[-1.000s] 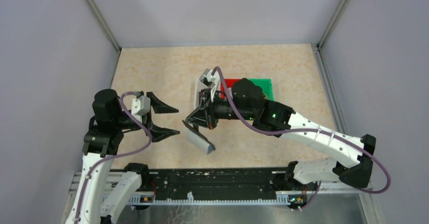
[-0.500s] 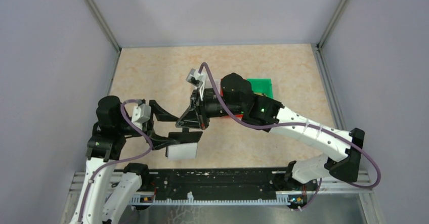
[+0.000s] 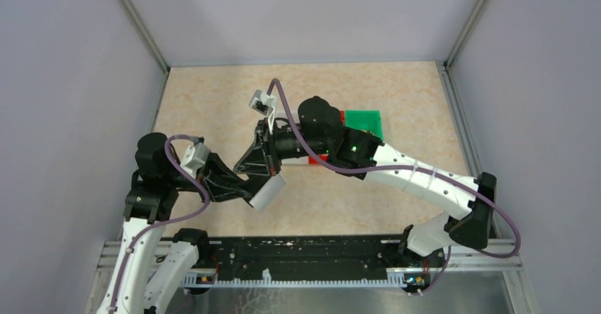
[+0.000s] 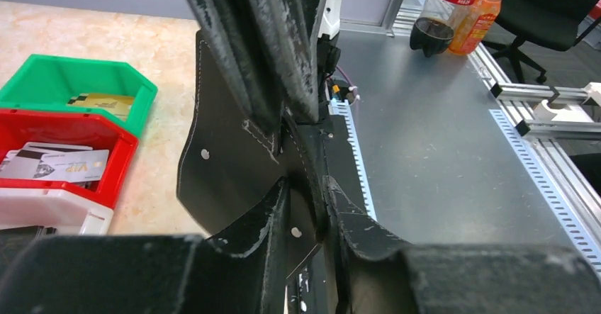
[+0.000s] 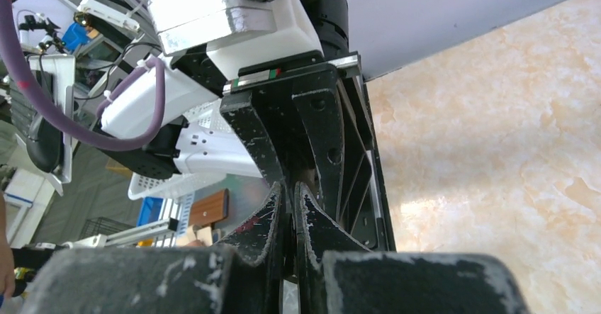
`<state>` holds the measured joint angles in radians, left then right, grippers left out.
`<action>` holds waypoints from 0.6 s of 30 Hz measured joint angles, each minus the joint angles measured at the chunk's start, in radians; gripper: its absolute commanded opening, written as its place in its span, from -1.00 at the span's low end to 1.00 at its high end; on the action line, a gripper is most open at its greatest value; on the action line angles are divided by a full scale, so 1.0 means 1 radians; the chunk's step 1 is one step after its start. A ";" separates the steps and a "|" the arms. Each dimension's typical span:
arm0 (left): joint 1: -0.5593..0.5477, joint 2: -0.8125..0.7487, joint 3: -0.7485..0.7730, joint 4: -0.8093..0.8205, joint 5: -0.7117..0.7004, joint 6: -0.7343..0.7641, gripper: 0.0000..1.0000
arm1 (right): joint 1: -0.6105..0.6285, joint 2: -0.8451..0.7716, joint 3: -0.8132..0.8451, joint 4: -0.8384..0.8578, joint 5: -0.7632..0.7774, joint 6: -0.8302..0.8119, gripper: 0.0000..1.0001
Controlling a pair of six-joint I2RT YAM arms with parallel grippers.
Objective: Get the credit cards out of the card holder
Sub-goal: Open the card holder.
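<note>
The black card holder (image 3: 268, 192) hangs in the air over the table's near middle, its grey inner side facing the top camera. My right gripper (image 3: 262, 166) is shut on its upper edge. My left gripper (image 3: 248, 186) is closing on its lower left edge. In the left wrist view the card holder's black leather flap (image 4: 227, 151) sits between my left gripper's (image 4: 308, 186) closing fingers. My right gripper (image 5: 291, 186) shows its fingers pressed together on a thin dark edge. A gold credit card (image 4: 103, 103) lies in the green bin, grey-white credit cards (image 4: 62, 165) in the red bin. Any cards inside the holder are hidden.
The green bin (image 3: 365, 122) stands at mid-table, largely behind my right arm, with the red bin (image 4: 106, 133) and a white bin (image 4: 49, 215) beside it. Grey walls enclose the table on three sides. A black rail (image 3: 305, 254) runs along the near edge.
My right gripper carried the card holder left toward my left arm. My left gripper, wide open before, moved in and is closing on the holder's edge.
</note>
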<state>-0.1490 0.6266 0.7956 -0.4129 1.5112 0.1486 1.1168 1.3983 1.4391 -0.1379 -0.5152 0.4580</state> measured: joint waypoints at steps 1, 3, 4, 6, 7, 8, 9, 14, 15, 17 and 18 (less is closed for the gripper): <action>0.000 0.000 0.000 0.002 0.005 -0.004 -0.45 | 0.000 0.008 0.006 0.002 -0.002 0.000 -1.00; 0.000 -0.003 0.000 0.003 0.011 -0.008 -0.58 | 0.000 0.021 0.018 0.005 -0.005 0.004 -1.00; 0.000 -0.005 0.000 0.004 0.011 -0.010 -0.66 | 0.000 0.024 0.021 0.005 -0.006 0.006 -1.00; 0.000 -0.007 0.000 0.006 0.005 -0.015 -0.87 | 0.000 0.025 0.022 0.008 -0.006 0.007 -1.00; 0.000 -0.008 0.000 0.009 -0.005 -0.020 -0.99 | 0.000 0.025 0.022 0.009 -0.005 0.008 -0.96; 0.000 -0.009 0.000 0.016 -0.019 -0.028 -1.00 | 0.000 0.025 0.022 0.011 -0.005 0.008 -0.74; 0.000 -0.010 0.000 0.027 -0.035 -0.041 -1.00 | 0.000 0.025 0.022 0.011 -0.001 0.008 -0.47; 0.000 -0.018 0.000 0.137 -0.169 -0.136 -1.00 | 0.000 0.006 0.008 0.034 0.039 -0.005 0.45; 0.000 -0.019 0.000 0.157 -0.177 -0.155 -1.00 | -0.001 -0.013 -0.007 0.039 0.051 -0.010 0.53; 0.000 -0.017 0.003 0.191 -0.177 -0.179 -1.00 | -0.006 -0.074 -0.054 0.039 0.078 -0.031 0.65; 0.000 -0.012 0.008 0.198 -0.173 -0.184 -1.00 | -0.008 -0.112 -0.081 0.038 0.093 -0.045 0.69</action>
<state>-0.1486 0.6144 0.8040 -0.2146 1.3384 -0.0357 1.1088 1.2865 1.3582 -0.0998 -0.4217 0.4126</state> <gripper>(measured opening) 0.023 0.778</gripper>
